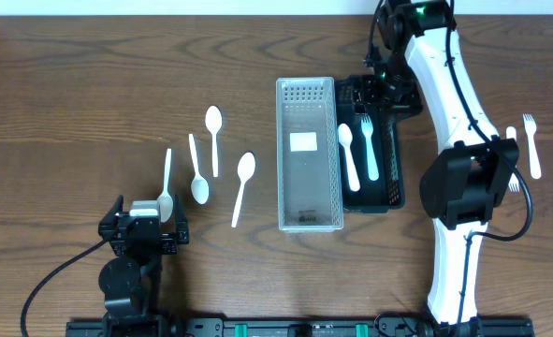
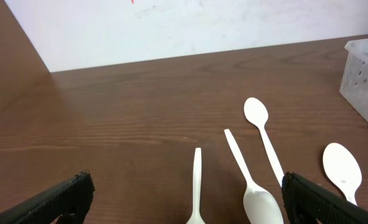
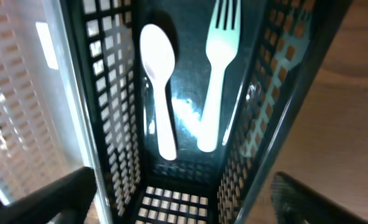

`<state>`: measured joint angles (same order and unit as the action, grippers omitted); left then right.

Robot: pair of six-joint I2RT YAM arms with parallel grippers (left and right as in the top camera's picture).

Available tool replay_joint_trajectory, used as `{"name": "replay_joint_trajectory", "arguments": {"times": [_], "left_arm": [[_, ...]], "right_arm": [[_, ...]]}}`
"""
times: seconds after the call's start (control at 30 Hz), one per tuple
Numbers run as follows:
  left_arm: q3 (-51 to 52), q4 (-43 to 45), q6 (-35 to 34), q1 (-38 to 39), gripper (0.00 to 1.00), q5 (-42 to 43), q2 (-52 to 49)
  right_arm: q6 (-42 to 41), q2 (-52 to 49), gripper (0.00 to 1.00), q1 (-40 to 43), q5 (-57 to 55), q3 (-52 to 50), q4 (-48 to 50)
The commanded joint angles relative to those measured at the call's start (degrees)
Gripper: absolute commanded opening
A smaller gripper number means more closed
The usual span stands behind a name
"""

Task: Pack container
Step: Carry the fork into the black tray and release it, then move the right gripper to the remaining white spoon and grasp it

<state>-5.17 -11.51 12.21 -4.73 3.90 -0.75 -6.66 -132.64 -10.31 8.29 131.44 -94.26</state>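
Note:
A black mesh basket [image 1: 394, 159] holds a white spoon [image 1: 347, 154] and a white fork [image 1: 368, 145]. My right gripper [image 1: 385, 94] is open and empty over its far end. In the right wrist view its fingers [image 3: 180, 202] straddle the basket [image 3: 115, 124], with the spoon [image 3: 159, 81] and fork [image 3: 218, 74] lying inside. Several white spoons lie loose at the left: [image 1: 213, 139], [image 1: 196, 170], [image 1: 242, 185], [image 1: 167, 185]. My left gripper [image 1: 145, 225] is open and empty just before them [image 2: 190, 214]. The left wrist view shows spoons [image 2: 198, 183], [image 2: 253, 186], [image 2: 263, 134], [image 2: 342, 165].
A clear white basket [image 1: 306, 220] stands beside the black one, with only a label inside; its corner shows in the left wrist view [image 2: 364, 74] and its wall in the right wrist view [image 3: 15, 106]. Two white forks [image 1: 532, 145], [image 1: 512, 164] lie at the far right, one partly behind the right arm.

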Motion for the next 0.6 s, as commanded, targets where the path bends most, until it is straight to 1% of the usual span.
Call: {"name": "replay_joint_trajectory", "arguments": {"times": [0.0,0.07,0.2,0.3,0.37,0.5,0.57], "left_arm": [[1.5,-0.4,-0.3,-0.2,0.98,0.1,-0.2],[1.5,-0.4,-0.3,-0.2,0.98,0.2,-0.3],[1.5,-0.4,-0.3,-0.2,0.98,0.2,-0.3],[1.5,-0.4,-0.3,-0.2,0.98,0.1,-0.3],[1.5,-0.4,-0.3,-0.2,0.98,0.2,-0.3],[1.5,-0.4,-0.3,-0.2,0.98,0.2,-0.3],[1.5,-0.4,-0.3,-0.2,0.98,0.2,-0.3]], "right_arm": [[1.5,0.9,0.99,2.3,-4.1,1.6,-1.5],[3.4,0.9,0.99,4.3,-7.3,2.9,-3.1],[11.3,1.6,0.99,10.3,-15.4,3.2,-3.1],[14.2,1.6,0.99,15.0,-21.4,3.2,-3.0],[15.1,1.6,0.99,18.5,-21.3,2.9,-1.8],[16.2,1.5,0.99,25.3,-17.0,1.4,2.4],[20.3,1.5,0.99,28.4,-14.1,0.1,3.9]]}}
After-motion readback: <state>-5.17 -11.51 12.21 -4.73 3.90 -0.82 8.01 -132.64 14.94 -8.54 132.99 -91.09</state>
